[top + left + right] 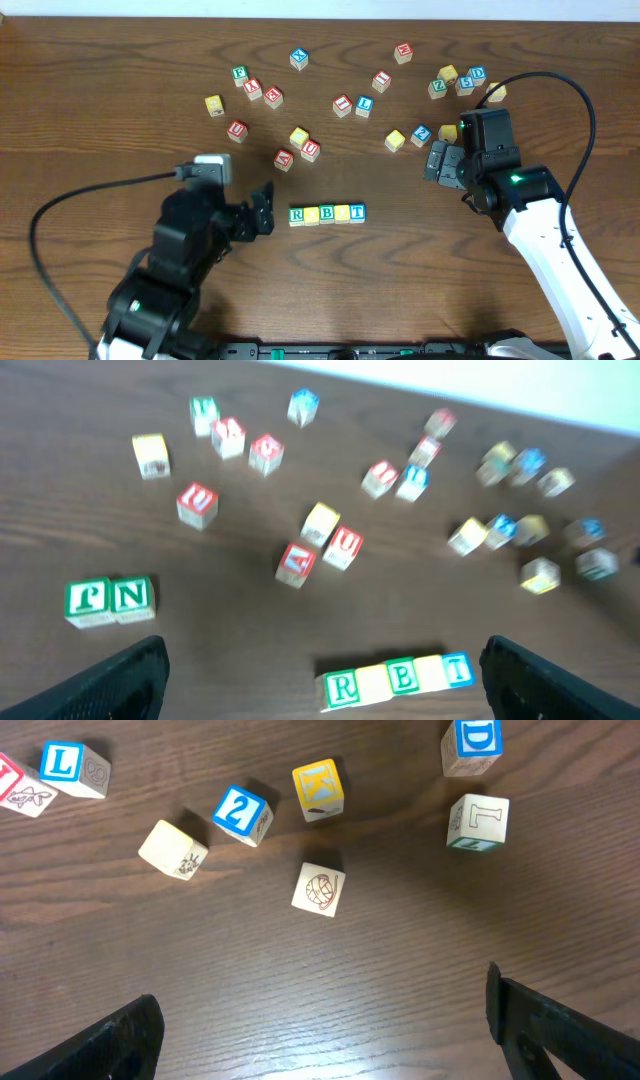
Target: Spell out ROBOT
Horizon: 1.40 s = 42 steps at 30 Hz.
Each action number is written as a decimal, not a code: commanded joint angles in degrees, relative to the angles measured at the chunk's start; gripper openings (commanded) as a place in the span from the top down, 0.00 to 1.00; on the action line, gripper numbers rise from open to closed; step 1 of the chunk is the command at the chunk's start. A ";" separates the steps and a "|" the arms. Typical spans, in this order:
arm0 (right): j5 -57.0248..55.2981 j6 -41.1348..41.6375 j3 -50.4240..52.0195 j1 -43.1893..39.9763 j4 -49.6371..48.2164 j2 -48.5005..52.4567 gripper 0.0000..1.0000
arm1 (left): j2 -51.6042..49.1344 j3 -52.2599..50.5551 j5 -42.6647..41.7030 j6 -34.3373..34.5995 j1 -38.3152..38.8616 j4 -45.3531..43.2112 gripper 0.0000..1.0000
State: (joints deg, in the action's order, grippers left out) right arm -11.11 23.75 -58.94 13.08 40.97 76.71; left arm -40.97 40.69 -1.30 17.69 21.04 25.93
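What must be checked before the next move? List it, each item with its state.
1. Row of five cubes in one straight line, touching: ok.
2. Order along it: green R cube, yellow, green B cube, yellow, blue T cube: ok.
3. An O showing on both yellow cubes: cannot tell, faces too small and blurred.
4. Left tool open and empty: ok.
5. Right tool open and empty: ok.
6. Loose cubes apart from the row, nearest the red A cube: ok.
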 commanded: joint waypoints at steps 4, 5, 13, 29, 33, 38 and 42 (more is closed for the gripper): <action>-0.11 -0.24 -1.18 -0.35 0.02 -0.96 0.01 | 14.56 0.83 0.48 -1.09 -0.09 5.92 0.02; -0.11 -0.24 -1.18 -0.35 0.02 -0.96 0.01 | 16.50 0.79 0.46 -1.09 -0.09 7.08 0.02; -0.11 -0.24 -1.18 -0.35 0.02 -0.96 0.01 | 29.59 -1.70 0.46 -0.87 -0.13 9.57 0.02; -0.11 -0.24 -1.18 -0.35 0.04 -0.96 0.01 | 40.89 -40.48 0.55 0.17 -1.11 -44.37 0.02; -0.11 -0.24 -1.18 -0.35 0.04 -0.96 0.01 | 40.89 -40.46 0.70 0.15 -1.44 -37.55 0.02; -0.11 -0.24 -1.18 -0.35 0.04 -0.96 0.01 | 40.89 -40.46 0.70 0.15 -1.46 -31.23 0.02; -0.11 -0.24 -1.18 -0.35 0.04 -0.96 0.01 | 40.89 -40.46 0.66 0.17 -1.46 -23.21 0.02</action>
State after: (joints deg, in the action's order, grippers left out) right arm -10.94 23.75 -59.13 13.08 40.99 76.69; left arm -0.58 0.32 -1.13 18.02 19.92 -1.28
